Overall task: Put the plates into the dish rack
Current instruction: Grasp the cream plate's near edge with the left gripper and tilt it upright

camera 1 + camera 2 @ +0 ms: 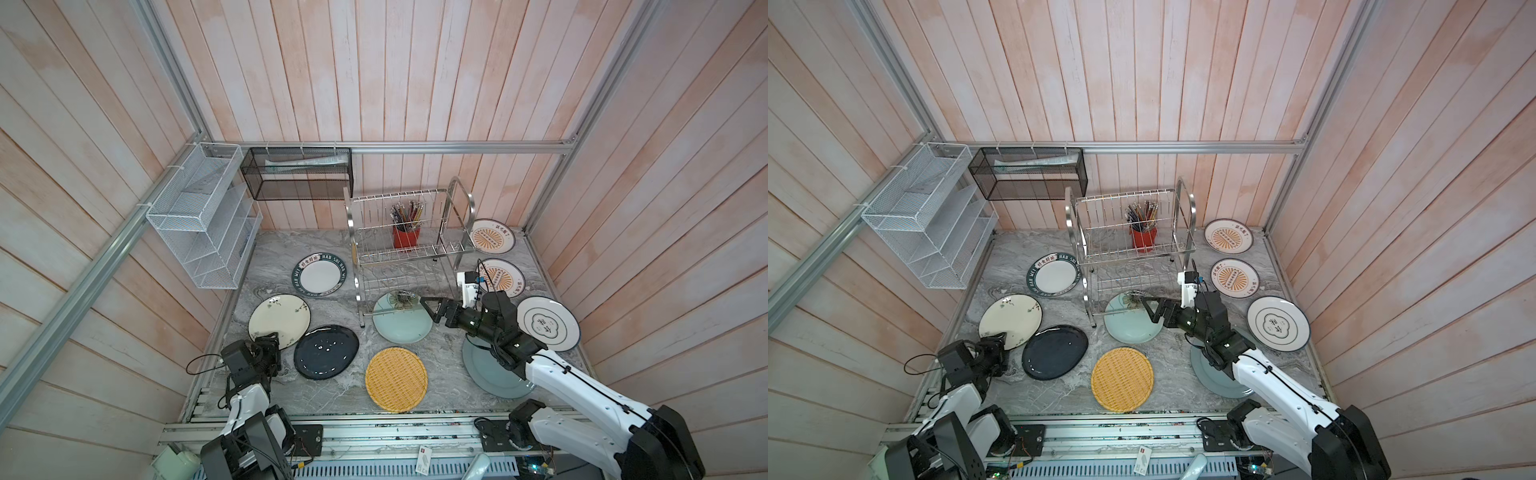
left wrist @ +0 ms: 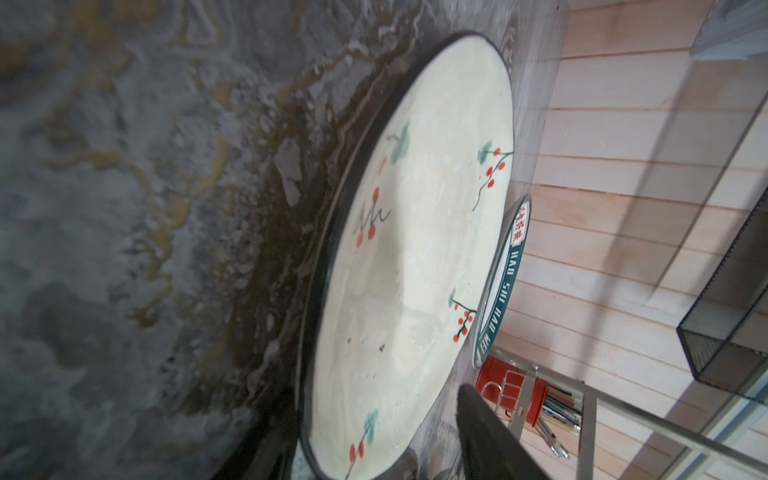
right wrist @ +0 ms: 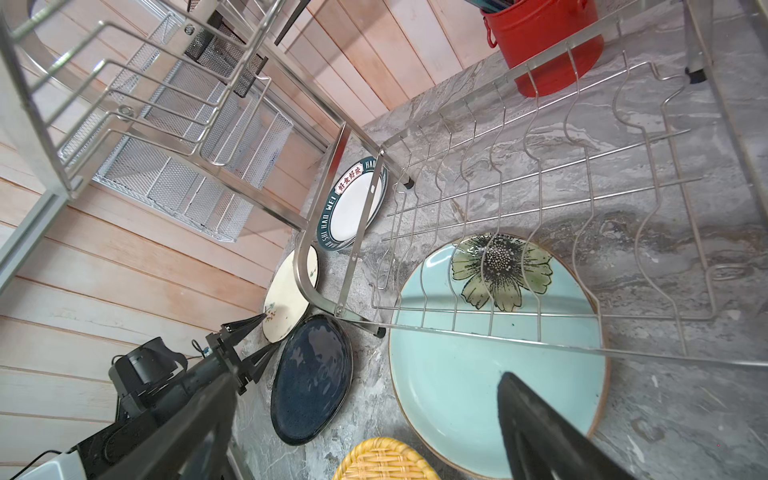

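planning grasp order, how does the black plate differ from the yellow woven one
The black plate is glossy and reflects light; the yellow plate is matt and woven. The black plate's outline is lopsided, the yellow plate's evenly round. Both lie flat on the table, outside the dish rack.

Even bright light — glare spots on black plate (image 1: pixel 326 352); top views bowed at edges; left wrist view soft.

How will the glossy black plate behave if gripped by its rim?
The black plate shows mirror-like reflections, so probably slippery. It lies flat on the tabletop; getting under its rim may be hard. Looks ceramic: likely rigid, breakable.
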Available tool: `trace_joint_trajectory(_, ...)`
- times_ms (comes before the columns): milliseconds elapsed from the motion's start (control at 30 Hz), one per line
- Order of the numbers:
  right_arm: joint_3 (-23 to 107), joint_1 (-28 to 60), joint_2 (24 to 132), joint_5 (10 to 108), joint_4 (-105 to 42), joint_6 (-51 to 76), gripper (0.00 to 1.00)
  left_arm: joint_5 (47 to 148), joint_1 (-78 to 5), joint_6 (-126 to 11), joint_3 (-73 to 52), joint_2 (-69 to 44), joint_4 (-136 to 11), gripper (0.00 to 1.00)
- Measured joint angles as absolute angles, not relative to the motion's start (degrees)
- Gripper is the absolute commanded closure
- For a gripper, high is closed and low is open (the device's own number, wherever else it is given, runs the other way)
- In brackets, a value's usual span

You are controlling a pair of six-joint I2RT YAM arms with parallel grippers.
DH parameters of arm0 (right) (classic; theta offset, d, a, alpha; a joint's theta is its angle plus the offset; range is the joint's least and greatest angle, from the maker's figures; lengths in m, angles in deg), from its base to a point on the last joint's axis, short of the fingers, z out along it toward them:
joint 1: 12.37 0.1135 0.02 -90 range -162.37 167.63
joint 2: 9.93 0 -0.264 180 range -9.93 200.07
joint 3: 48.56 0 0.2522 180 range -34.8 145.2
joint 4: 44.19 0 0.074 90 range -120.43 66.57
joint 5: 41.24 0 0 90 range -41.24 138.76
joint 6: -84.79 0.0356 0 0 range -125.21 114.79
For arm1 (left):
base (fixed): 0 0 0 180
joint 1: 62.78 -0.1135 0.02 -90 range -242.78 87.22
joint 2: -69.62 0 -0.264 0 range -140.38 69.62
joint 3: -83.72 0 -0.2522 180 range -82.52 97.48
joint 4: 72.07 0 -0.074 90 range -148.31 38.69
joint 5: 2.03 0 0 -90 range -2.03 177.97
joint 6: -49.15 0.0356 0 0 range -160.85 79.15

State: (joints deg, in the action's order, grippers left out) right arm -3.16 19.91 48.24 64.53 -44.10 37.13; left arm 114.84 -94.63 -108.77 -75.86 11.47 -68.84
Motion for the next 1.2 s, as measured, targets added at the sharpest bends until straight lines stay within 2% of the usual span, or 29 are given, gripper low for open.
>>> trace_joint_trajectory(167, -3.16, 19.91, 47.91, 64.49, -44.03, 37.16, 0.03, 114.54, -94.63, -109.68, -75.18, 5.87, -74.06, 0.50)
trace_joint_trajectory(267, -3.16, 19.91, 47.76, 64.44, -43.86, 37.18, 0.03, 114.51, -94.66, -110.10, -74.84, 3.10, -76.70, 0.51)
trace_joint_trajectory(600, -3.12, 19.91, 46.73, 63.48, -43.22, 38.16, 0.05, 114.45, -94.70, -110.82, -73.76, -5.86, -83.81, 0.85)
trace_joint_trajectory(767, -2.72, 19.91, 46.62, 63.11, -42.74, 38.29, 0.06, 114.97, -94.66, -109.49, -73.06, -8.18, -86.63, 0.95)
trace_joint_trajectory(933, -1.83, 19.93, 46.58, 62.54, -41.67, 38.25, 0.06, 114.60, -95.40, -108.98, -73.02, -2.67, -81.71, 1.00)
trace_joint_trajectory(1200, 0.31, 20.02, 46.27, 61.43, -39.86, 37.53, 0.06, 111.43, -98.87, -104.31, -70.14, 17.04, -57.43, 1.00)
